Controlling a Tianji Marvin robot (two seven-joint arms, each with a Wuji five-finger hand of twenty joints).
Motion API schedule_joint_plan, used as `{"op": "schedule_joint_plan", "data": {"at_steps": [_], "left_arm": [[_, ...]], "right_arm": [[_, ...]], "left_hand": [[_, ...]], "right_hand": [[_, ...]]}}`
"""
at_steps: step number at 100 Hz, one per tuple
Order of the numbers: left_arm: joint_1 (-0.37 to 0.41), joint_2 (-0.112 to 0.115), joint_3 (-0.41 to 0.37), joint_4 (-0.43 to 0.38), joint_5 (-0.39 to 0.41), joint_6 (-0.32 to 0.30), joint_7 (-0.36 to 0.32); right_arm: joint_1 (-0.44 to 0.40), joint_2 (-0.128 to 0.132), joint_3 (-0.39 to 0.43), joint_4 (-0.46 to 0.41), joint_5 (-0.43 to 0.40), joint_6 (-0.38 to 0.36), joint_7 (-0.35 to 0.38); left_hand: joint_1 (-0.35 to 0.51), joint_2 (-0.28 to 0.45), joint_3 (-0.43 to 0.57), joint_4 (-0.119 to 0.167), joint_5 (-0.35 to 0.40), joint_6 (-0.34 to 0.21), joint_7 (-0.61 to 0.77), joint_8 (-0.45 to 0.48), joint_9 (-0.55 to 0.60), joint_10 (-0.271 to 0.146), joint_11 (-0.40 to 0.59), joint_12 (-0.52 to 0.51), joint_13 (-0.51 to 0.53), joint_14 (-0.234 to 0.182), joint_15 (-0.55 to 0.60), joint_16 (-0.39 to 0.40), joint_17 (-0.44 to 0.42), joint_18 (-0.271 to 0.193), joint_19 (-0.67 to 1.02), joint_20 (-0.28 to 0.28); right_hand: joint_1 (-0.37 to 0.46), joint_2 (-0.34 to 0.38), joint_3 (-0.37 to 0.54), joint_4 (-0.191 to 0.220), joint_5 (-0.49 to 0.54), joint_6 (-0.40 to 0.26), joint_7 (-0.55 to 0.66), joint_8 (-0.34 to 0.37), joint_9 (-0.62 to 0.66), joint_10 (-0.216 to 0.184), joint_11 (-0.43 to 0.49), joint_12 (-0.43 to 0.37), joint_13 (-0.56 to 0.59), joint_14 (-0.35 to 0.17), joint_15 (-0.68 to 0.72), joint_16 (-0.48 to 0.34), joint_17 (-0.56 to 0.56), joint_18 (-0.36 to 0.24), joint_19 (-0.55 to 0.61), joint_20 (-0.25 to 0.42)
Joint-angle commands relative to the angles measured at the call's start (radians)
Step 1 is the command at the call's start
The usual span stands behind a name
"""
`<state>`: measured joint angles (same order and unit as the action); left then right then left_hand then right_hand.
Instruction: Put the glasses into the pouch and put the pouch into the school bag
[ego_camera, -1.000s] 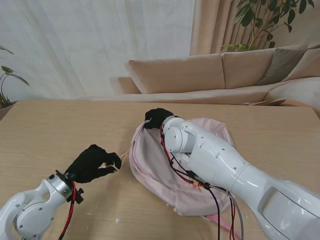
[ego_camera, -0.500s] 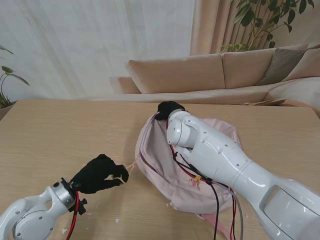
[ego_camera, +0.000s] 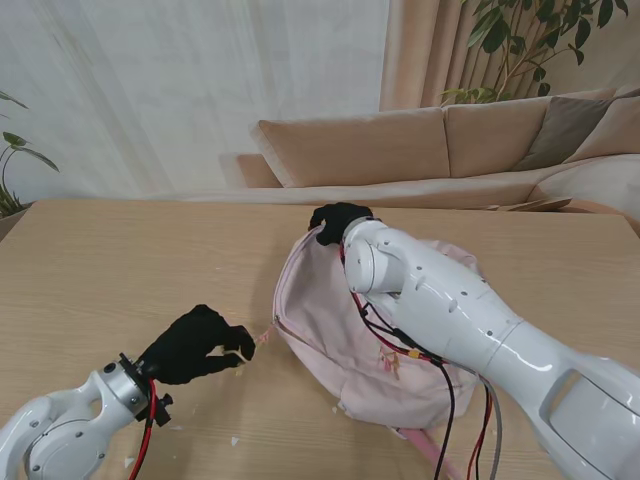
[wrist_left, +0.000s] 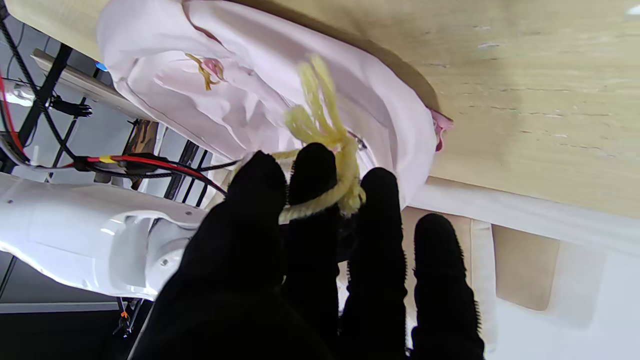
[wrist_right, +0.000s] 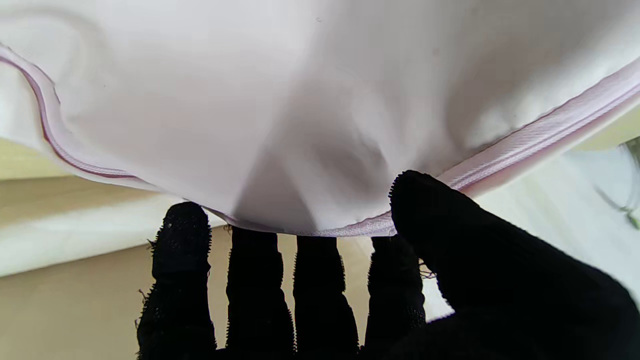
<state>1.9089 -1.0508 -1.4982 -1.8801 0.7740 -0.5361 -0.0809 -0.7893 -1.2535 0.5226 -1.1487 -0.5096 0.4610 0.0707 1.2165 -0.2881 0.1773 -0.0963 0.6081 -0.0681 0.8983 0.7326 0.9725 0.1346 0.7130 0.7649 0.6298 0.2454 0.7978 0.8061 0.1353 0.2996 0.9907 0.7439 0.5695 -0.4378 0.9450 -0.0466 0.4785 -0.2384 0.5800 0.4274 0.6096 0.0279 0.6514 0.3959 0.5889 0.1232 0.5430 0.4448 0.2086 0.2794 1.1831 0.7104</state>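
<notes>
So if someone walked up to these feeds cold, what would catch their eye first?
Most likely the pink school bag, slumped on the wooden table right of centre. The right hand pinches its far rim, with fabric caught between thumb and fingers in the right wrist view. Next, the left hand, nearer to me on the left, grips a yellow cord running from the bag's left edge.

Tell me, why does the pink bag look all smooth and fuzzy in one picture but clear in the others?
In the right wrist view the school bag is so close that its cloth blurs, with a soft grey shadow above the right hand. In the left wrist view the yellow cord is slightly smeared. The stand view is sharp and evenly daylit.
</notes>
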Motion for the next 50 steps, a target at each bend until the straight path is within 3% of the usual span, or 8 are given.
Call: {"op": "schedule_joint_plan", "data": {"at_steps": [1, 12, 23, 50], "left_arm": [[-0.012, -0.006, 0.004, 0.004, 0.001, 0.013, -0.013], [-0.029, -0.006, 0.015, 0.015, 0.003, 0.030, -0.014], [-0.039, -0.005, 0.023, 0.020, 0.002, 0.038, -0.017], [-0.046, -0.005, 0.027, 0.022, 0.000, 0.041, -0.018]], "right_arm": [[-0.014, 0.014, -0.006, -0.014, -0.008, -0.024, 0.016], [-0.027, 0.027, -0.009, -0.028, -0.057, -0.095, 0.004], [-0.027, 0.036, -0.020, -0.029, -0.098, -0.186, -0.009], [0.002, 0.032, -0.106, 0.014, -0.171, -0.355, -0.052]], "left_hand": [[0.042, 0.073, 0.036, 0.028, 0.055, -0.059, 0.064, 0.032, 0.017, 0.005, -0.007, 0.010, -0.011, 0.006, -0.003, -0.006, -0.011, 0.009, 0.009, 0.013], [0.042, 0.073, 0.036, 0.028, 0.054, -0.059, 0.064, 0.032, 0.016, 0.005, -0.007, 0.010, -0.011, 0.005, -0.003, -0.006, -0.011, 0.009, 0.009, 0.013], [0.041, 0.072, 0.036, 0.028, 0.053, -0.060, 0.064, 0.032, 0.016, 0.004, -0.006, 0.011, -0.011, 0.005, -0.002, -0.006, -0.011, 0.008, 0.009, 0.013], [0.041, 0.073, 0.036, 0.027, 0.052, -0.060, 0.065, 0.032, 0.016, 0.003, -0.006, 0.011, -0.011, 0.004, -0.002, -0.006, -0.011, 0.007, 0.009, 0.013]], "right_hand": [[0.010, -0.050, 0.063, 0.024, -0.092, -0.066, -0.089, 0.000, -0.109, -0.035, -0.053, -0.041, -0.085, -0.003, -0.065, -0.035, -0.053, -0.030, -0.064, -0.022], [0.017, -0.109, 0.104, 0.021, -0.213, -0.091, -0.140, -0.044, -0.260, -0.058, -0.089, -0.076, -0.184, -0.028, -0.128, -0.062, -0.105, -0.050, -0.149, -0.042], [-0.001, -0.145, 0.114, 0.014, -0.241, -0.112, -0.148, -0.060, -0.321, -0.074, -0.090, -0.087, -0.236, -0.051, -0.157, -0.080, -0.137, -0.062, -0.206, -0.057], [-0.013, -0.192, 0.128, -0.002, -0.136, -0.173, -0.098, -0.039, -0.344, -0.084, -0.068, -0.086, -0.279, -0.075, -0.163, -0.088, -0.166, -0.067, -0.237, -0.059]]}}
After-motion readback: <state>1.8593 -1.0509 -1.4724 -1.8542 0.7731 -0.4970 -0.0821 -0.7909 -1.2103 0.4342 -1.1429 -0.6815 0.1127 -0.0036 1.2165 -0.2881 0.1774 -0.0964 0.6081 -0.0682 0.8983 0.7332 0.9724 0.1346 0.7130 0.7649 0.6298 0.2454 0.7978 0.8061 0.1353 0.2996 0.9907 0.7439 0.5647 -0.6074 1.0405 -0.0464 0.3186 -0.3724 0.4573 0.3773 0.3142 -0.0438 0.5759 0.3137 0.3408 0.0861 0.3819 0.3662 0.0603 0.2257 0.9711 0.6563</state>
